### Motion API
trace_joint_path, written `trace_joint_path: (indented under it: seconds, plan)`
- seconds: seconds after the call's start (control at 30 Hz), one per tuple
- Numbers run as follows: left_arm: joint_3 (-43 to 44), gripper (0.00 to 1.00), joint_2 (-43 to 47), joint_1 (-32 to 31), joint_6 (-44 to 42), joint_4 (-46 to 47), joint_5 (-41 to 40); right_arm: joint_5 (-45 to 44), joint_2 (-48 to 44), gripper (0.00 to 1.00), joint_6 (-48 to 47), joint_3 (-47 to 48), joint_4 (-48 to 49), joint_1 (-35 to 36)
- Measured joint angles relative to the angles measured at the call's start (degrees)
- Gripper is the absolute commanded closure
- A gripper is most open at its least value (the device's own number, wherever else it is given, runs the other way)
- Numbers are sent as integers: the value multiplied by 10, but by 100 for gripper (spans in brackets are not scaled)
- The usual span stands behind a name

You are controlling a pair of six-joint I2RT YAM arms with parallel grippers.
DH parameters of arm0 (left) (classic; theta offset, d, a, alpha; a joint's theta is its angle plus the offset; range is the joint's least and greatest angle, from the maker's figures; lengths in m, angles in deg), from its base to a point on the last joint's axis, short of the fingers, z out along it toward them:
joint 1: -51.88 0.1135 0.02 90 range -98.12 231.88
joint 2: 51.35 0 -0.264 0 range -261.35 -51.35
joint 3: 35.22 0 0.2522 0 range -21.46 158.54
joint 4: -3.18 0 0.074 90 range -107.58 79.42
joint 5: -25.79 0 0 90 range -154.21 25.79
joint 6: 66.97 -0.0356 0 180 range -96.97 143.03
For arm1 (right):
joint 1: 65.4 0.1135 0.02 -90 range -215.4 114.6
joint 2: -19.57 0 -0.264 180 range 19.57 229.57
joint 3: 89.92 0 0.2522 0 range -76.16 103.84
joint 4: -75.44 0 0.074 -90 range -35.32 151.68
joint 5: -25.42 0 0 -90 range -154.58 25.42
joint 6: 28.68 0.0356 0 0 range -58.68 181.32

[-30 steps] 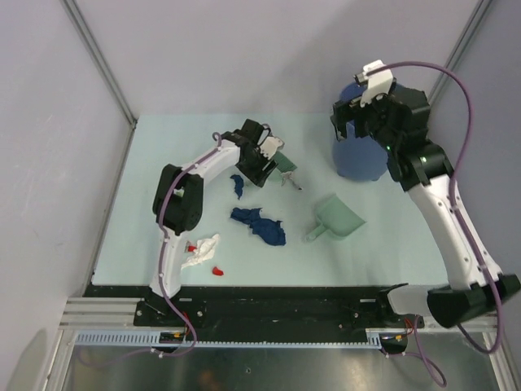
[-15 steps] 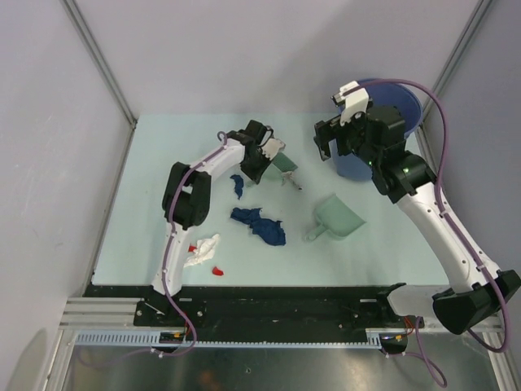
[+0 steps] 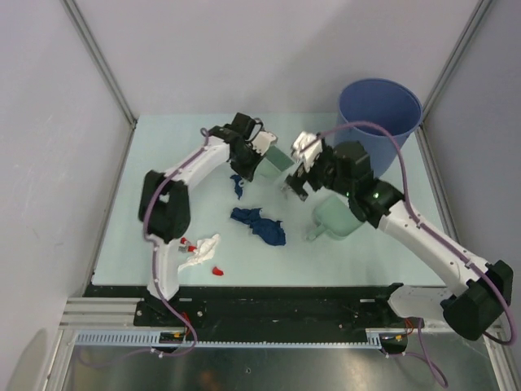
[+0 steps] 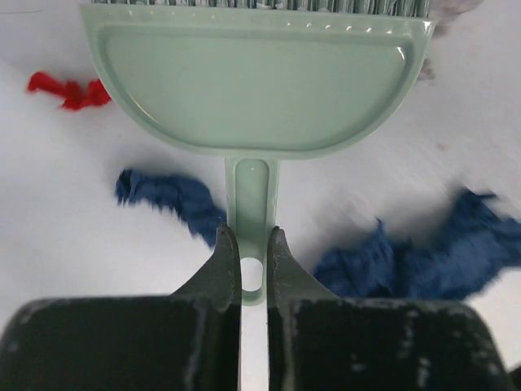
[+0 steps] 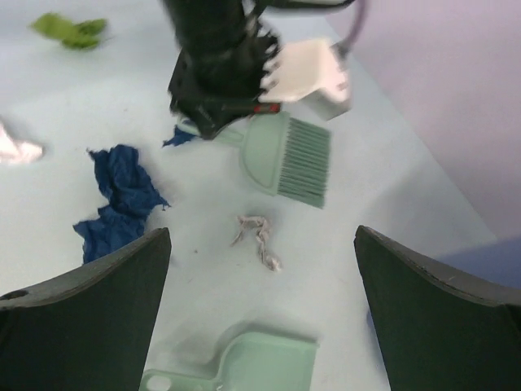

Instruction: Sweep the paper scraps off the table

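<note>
Jaws, left: the left gripper [image 4: 253,244] is pinching the thin handle of the brush [image 4: 252,81], its fingers [image 4: 220,269] pressing in from both sides.
Jaws, right: the right gripper [image 3: 295,177] is hanging with its fingers [image 5: 89,309] spread wide, gripping nothing.
Table [image 3: 122,208]: the paper scraps are lying scattered over its left and middle parts.
Near left corner: the white crumple [image 3: 201,250] is lying with the red pieces [image 3: 217,270] just beside it.
Far left: the green scrap [image 5: 69,31] is lying under the left arm.
Small dark blue scrap [image 3: 237,186]: its long axis is running from far to near, just beside the brush handle.
Large dark blue wad [image 3: 259,226]: it is stretching from upper left to lower right in the top view, near the table's middle.
Brush: its handle is pointing left into the left gripper, and its bristles are pointing right.
Grey scrap [image 5: 259,232]: a thin twist lying between the brush and the dustpan [image 3: 332,220], under the right gripper.
Far right: the blue bin [image 3: 381,106] is standing at the table's corner.
Change, left: the jaws, apart a second ago, are now clamping the handle.
Change, right: the arm has swung from over the bin to above the dustpan, and the scraps are staying where they were.
</note>
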Motion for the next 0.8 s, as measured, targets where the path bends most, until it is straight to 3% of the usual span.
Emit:
trace_joint_path:
  seconds: [0.2, 0.37, 0.8]
  plan:
    - [-104, 100, 197, 1, 10, 2, 33, 94, -39, 0, -195, -150, 145, 20]
    - [-189, 100, 320, 0, 21, -11, 73, 112, -1, 0, -346, -165, 204, 44]
    - [-244, 100, 366, -8, 34, -61, 126, 41, 109, 3, -558, -165, 260, 137]
